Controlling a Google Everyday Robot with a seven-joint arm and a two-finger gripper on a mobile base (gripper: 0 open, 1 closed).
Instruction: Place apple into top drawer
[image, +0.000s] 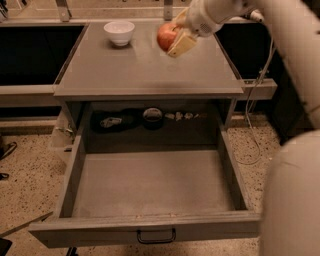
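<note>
The red-orange apple (166, 36) is held between my gripper's (173, 38) cream fingers (182, 45), lifted off the grey tabletop (145, 70) above its back right part. The gripper is shut on the apple, and the white arm reaches in from the upper right. The top drawer (150, 227) is pulled wide open below the tabletop. Its grey floor (150, 182) is bare, and its dark pull handle (156, 236) sits on the front panel near the bottom edge of the view.
A white bowl (119, 32) stands on the tabletop at the back left. Dark small objects (152, 116) lie in the cabinet recess behind the drawer. My arm's white body (292, 200) fills the right side. A cable (255, 125) hangs at the right.
</note>
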